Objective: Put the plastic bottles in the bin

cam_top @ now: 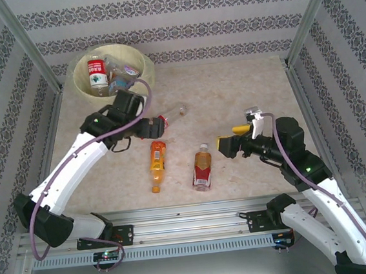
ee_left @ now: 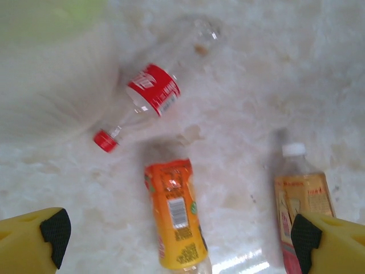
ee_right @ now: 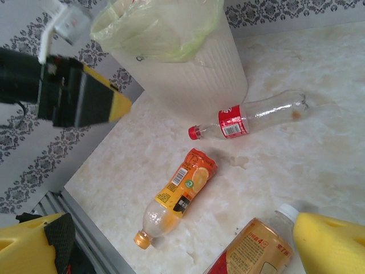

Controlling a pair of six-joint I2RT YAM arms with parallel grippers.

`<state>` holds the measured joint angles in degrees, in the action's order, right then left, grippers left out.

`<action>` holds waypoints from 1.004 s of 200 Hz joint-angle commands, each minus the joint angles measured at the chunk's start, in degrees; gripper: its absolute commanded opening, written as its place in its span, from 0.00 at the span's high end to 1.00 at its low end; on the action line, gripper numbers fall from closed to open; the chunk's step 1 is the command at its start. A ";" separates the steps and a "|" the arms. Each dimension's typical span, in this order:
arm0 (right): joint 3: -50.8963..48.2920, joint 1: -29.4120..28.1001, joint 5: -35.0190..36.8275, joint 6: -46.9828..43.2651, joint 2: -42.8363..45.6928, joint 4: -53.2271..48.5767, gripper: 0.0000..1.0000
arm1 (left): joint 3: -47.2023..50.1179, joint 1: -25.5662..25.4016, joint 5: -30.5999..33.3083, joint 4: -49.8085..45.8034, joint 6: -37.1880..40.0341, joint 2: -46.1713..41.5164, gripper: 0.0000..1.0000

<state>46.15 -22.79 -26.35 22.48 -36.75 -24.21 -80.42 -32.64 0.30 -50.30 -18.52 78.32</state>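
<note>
Three plastic bottles lie on the table. One is clear with a red label and red cap (cam_top: pixel 170 116) (ee_left: pixel 147 94) (ee_right: pixel 246 118). An orange one (cam_top: pixel 158 164) (ee_left: pixel 175 214) (ee_right: pixel 181 194) lies nearer, and an amber one with a white cap (cam_top: pixel 202 167) (ee_left: pixel 299 197) (ee_right: pixel 256 248) is to its right. The bin (cam_top: pixel 142 58) (ee_right: pixel 194 74) stands at the far left with bottles inside (cam_top: pixel 98 72). My left gripper (cam_top: pixel 148 128) (ee_left: pixel 179 237) hangs open above the orange bottle, holding nothing. My right gripper (cam_top: pixel 226 145) (ee_right: pixel 194 245) is open and empty, just right of the amber bottle.
Patterned walls and metal posts (cam_top: pixel 32 48) close in the table on three sides. A metal rail (cam_top: pixel 192 230) runs along the near edge by the arm bases. The far right of the marble tabletop (cam_top: pixel 243 86) is bare.
</note>
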 commanded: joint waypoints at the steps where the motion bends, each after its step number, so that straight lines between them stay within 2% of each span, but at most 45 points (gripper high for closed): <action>1: 1.23 -0.68 0.07 -0.33 0.44 -0.33 0.02 | 2.27 -3.66 2.58 3.76 -3.32 1.04 0.00; 45: 0.01 -0.67 -0.06 -0.17 0.97 0.48 0.02 | 5.29 -8.49 6.29 5.02 -6.00 6.55 0.00; 131: -2.80 -0.76 0.26 0.38 3.46 1.45 0.02 | 7.73 -8.67 7.50 6.91 -9.64 17.71 0.00; 156: -3.21 -0.74 0.23 0.35 3.33 1.77 0.02 | 6.97 -8.56 7.61 5.71 -11.38 21.05 0.03; 201: -4.01 -0.76 0.29 0.61 3.65 1.90 0.02 | 7.87 -8.05 9.81 4.25 -12.89 22.82 0.03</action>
<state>42.61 -22.79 -26.35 22.57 -33.47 -23.64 -73.34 -40.77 7.68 -44.51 -29.12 101.08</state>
